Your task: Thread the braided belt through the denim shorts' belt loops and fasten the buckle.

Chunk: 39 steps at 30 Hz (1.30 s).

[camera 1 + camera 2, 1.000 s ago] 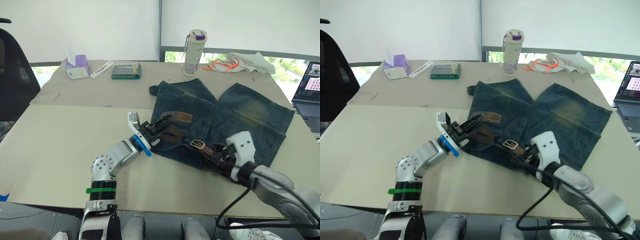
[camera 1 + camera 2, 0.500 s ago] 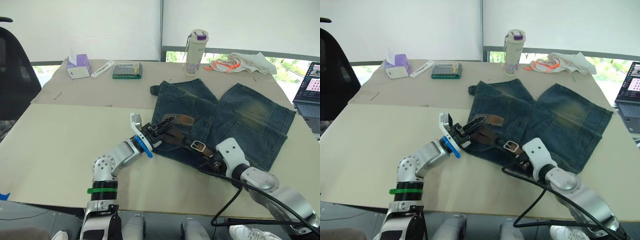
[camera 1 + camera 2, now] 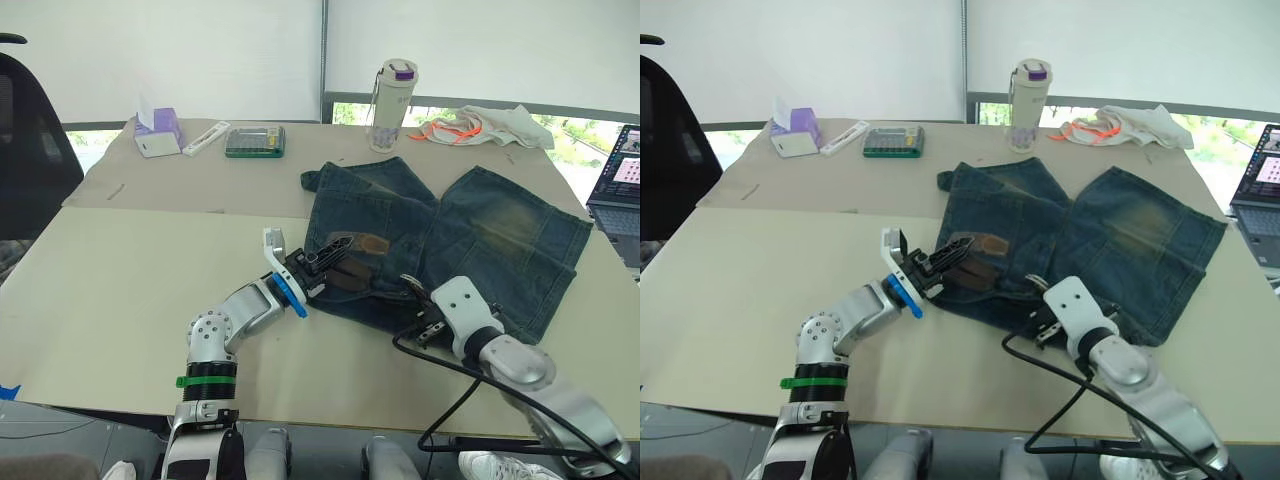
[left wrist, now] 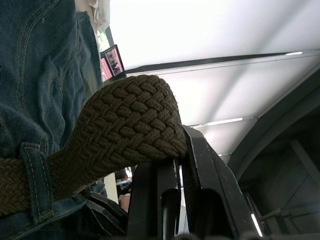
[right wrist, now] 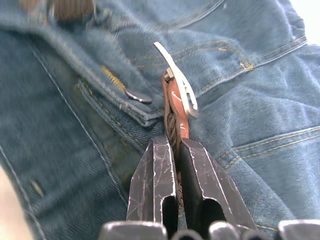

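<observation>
At centre frame, the braided belt (image 4: 125, 130), a thick brown weave, is clamped at its bent free end by the left gripper (image 3: 318, 262), while its buckle (image 5: 176, 90), a thin silver frame standing on edge, is held through the strap just behind it by the closed right gripper (image 5: 170, 150). Both ends lie at the waistband of the denim shorts (image 3: 480, 235), whose cloth is stiff and faded. The springy weave could be pulled free of either narrow pinch, or a belt loop (image 4: 35, 182) dragged and bunched, if the ends are drawn together too sharply.

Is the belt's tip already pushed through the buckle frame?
No: in the right wrist view the buckle stands on edge above the right gripper, its silver frame open with no strap of the braided belt passing through.
</observation>
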Each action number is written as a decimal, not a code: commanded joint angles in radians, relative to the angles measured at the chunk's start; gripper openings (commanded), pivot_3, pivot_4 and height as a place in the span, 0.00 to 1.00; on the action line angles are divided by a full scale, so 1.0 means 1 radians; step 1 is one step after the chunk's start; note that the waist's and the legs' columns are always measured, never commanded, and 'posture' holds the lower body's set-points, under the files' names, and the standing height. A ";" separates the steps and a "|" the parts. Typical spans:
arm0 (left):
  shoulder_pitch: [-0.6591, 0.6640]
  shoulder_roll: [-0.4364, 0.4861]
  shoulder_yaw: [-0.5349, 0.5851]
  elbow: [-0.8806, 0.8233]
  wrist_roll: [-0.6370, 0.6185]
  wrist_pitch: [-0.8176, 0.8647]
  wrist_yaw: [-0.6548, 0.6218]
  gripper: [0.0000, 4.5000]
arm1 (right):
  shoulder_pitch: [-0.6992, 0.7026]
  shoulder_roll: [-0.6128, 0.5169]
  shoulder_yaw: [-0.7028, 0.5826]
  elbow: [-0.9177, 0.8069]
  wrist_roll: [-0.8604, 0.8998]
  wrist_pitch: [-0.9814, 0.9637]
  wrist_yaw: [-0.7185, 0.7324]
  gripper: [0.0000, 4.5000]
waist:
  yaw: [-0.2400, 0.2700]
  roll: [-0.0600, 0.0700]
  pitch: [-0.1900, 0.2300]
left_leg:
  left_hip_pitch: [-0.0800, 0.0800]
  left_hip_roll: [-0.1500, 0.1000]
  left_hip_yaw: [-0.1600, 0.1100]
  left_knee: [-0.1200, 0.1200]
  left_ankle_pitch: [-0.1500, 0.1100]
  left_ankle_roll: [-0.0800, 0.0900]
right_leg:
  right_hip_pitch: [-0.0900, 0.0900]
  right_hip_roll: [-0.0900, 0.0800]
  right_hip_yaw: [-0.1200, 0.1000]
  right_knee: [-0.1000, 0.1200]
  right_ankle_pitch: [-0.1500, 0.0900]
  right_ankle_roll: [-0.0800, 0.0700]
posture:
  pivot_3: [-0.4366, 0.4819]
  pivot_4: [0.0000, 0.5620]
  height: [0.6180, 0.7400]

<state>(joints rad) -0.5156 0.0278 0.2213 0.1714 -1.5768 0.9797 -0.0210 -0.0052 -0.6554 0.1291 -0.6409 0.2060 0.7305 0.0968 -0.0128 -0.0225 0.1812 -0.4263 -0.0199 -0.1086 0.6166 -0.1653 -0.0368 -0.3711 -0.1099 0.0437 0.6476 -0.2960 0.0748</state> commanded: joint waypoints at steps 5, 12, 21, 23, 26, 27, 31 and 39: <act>-0.034 -0.077 0.016 0.060 -0.022 -0.001 0.149 0.00 | 0.038 0.191 -0.081 -0.017 -0.111 -0.277 -0.080 0.01 | 0.000 0.000 0.000 | 0.001 0.000 0.000 0.000 0.000 0.000 | 0.000 0.000 0.000 0.001 0.000 0.000 | 0.48 0.27 1.00; -0.046 -0.202 0.070 0.091 -0.118 -0.047 0.294 0.00 | 0.059 0.256 -0.032 0.030 -0.253 -0.472 -0.081 0.01 | 0.001 0.000 0.000 | 0.001 0.000 0.000 0.000 0.000 0.000 | 0.000 0.000 0.000 0.000 0.000 0.000 | 0.48 0.27 1.00; -0.043 -0.256 0.053 0.096 -0.201 -0.047 0.308 0.00 | 0.067 0.313 0.006 0.136 -0.370 -0.649 -0.084 0.01 | 0.001 0.000 0.000 | 0.001 0.000 0.000 0.000 0.001 -0.001 | 0.001 0.000 0.000 0.000 0.000 0.000 | 0.48 0.27 1.00; -0.037 -0.264 0.052 0.095 -0.207 -0.056 0.312 0.00 | 0.075 0.328 0.005 0.148 -0.382 -0.682 -0.085 0.01 | 0.001 0.000 0.000 | 0.001 0.000 0.000 0.000 0.001 -0.001 | 0.001 0.000 0.000 0.000 0.000 0.000 | 0.48 0.27 1.00; -0.030 -0.267 0.050 0.090 -0.226 -0.062 0.303 0.00 | 0.090 0.342 0.011 0.162 -0.400 -0.711 -0.077 0.01 | 0.001 0.000 0.000 | 0.001 0.000 0.000 0.000 0.001 -0.001 | 0.001 0.000 0.000 0.000 0.000 0.000 | 0.48 0.27 1.00; -0.030 -0.270 0.050 0.089 -0.231 -0.067 0.301 0.00 | 0.095 0.346 0.011 0.165 -0.404 -0.717 -0.075 0.01 | 0.001 0.000 0.000 | 0.001 0.000 0.000 0.000 0.001 -0.001 | 0.001 0.000 0.000 0.000 0.000 0.000 | 0.48 0.27 1.00; -0.026 -0.281 0.034 0.094 -0.242 -0.059 0.293 0.00 | 0.106 0.348 0.014 0.170 -0.421 -0.739 -0.062 0.01 | 0.001 0.000 0.000 | 0.002 0.000 0.000 0.000 0.001 -0.001 | 0.001 0.000 0.000 0.001 0.001 0.000 | 0.48 0.27 1.00; -0.010 -0.288 -0.017 0.111 -0.274 -0.032 0.280 0.00 | 0.100 0.350 0.025 0.172 -0.458 -0.751 -0.032 0.01 | 0.001 0.000 0.000 | 0.002 0.000 0.000 0.000 0.001 -0.001 | 0.001 0.000 0.000 0.000 0.001 0.000 | 0.48 0.27 1.00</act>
<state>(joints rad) -0.5317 -0.1721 0.2358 0.2720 -1.8170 0.9263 0.2711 0.1033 -0.3082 0.1432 -0.4404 -0.2419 0.0284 0.0515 -0.0116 -0.0223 0.1810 -0.4243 -0.0203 -0.1085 0.6166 -0.1647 -0.0378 -0.3696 -0.1102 0.0437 0.6480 -0.2955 0.0749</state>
